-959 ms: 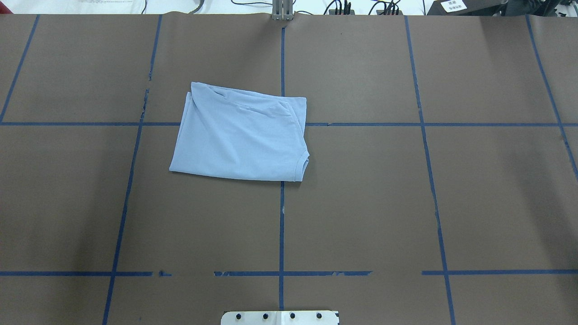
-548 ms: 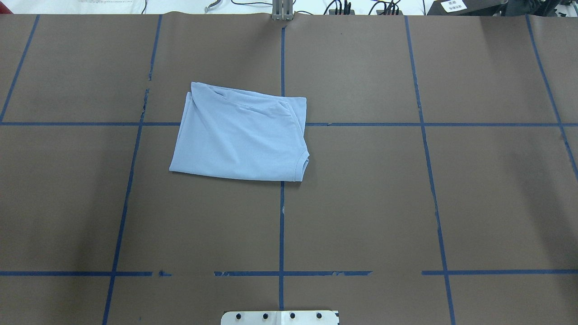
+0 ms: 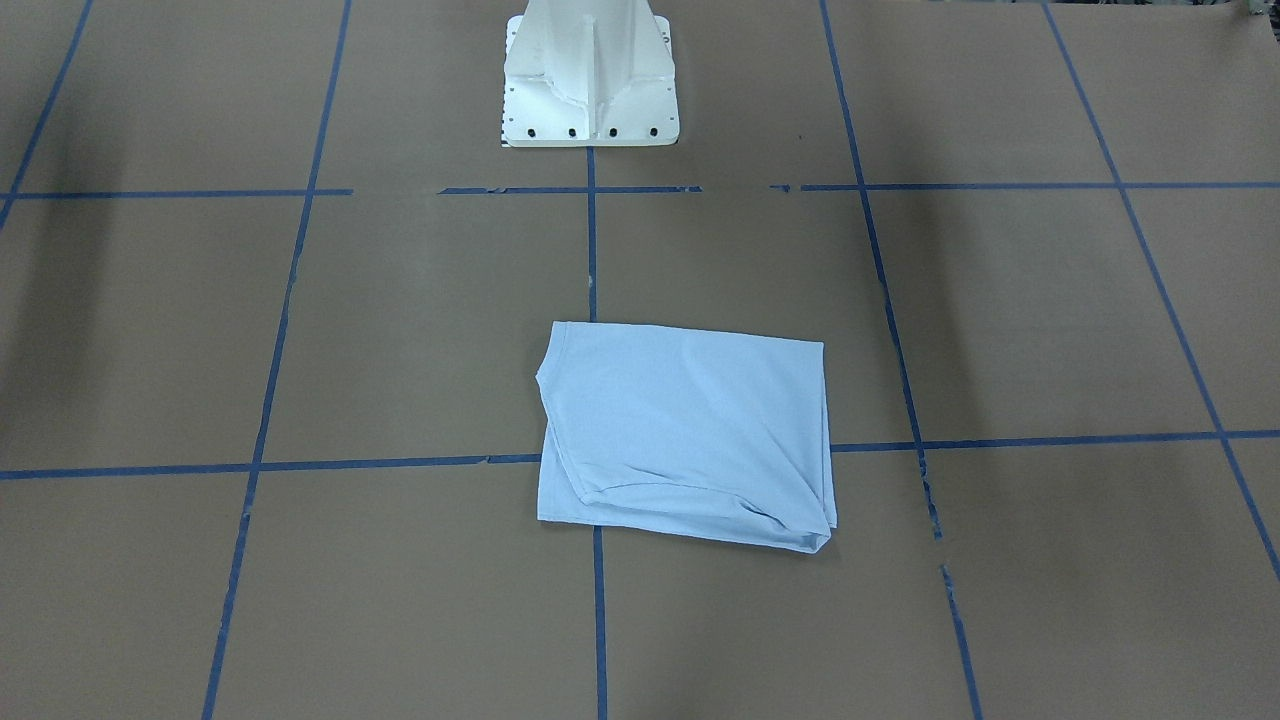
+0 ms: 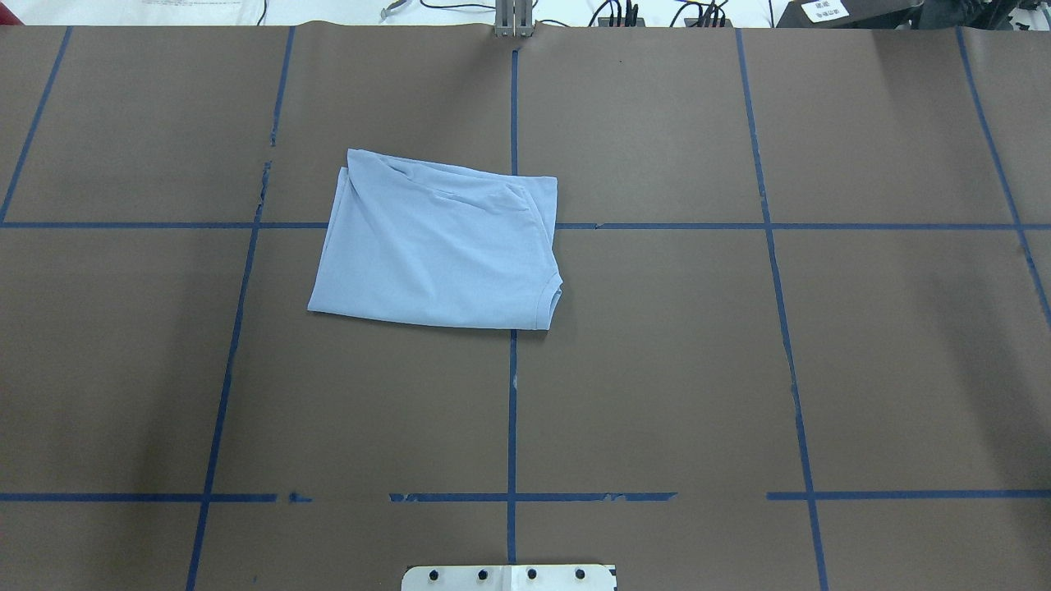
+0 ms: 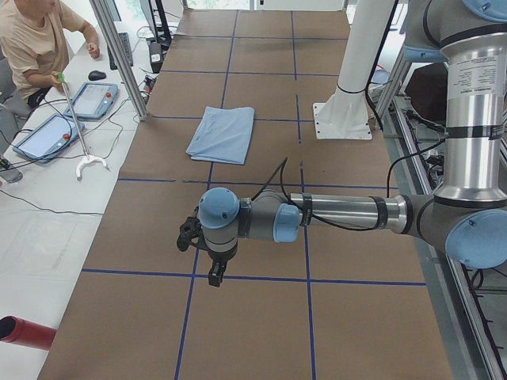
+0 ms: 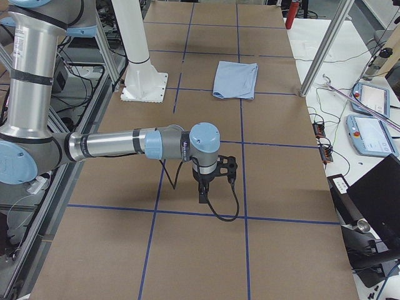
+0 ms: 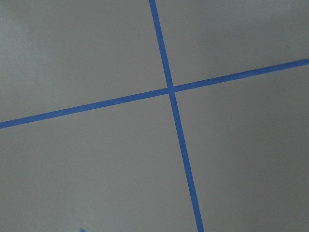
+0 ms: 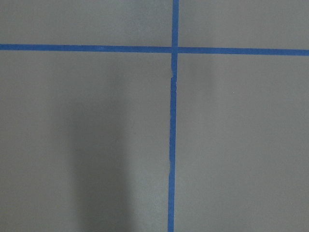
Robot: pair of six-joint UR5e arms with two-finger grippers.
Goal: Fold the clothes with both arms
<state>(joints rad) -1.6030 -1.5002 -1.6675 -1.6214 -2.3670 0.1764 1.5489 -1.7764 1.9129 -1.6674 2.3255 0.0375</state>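
On the robot's left half of the brown table (image 4: pixel 657 369), lying flat and alone: the light blue T-shirt (image 4: pixel 439 242), folded down to a rough rectangle. Long axis running side to side across the table, a touch skewed against the blue tape lines (image 4: pixel 512 410). Curved neck edge at the near right corner, facing the robot's right; loose folded layers bunched along the far edge. Right edge just over the centre line, body straddling the far cross line. Way off at the table's left end, the left arm (image 5: pixel 341 214) stretched out low, left gripper (image 5: pixel 215 277) pointing straight down above a tape crossing, well apart from the T-shirt. Mirror picture at the other end: right arm (image 6: pixel 119 144) reaching out level, right gripper (image 6: pixel 203 199) aimed down near a crossing. Fingers on both too small and side-on here, so cannot tell whether apart or together. Against a second ago, no shift in the T-shirt: same spot, same creases. Only change past the far edge, where a thin grey piece (image 4: pixel 394 11) now sits further right.
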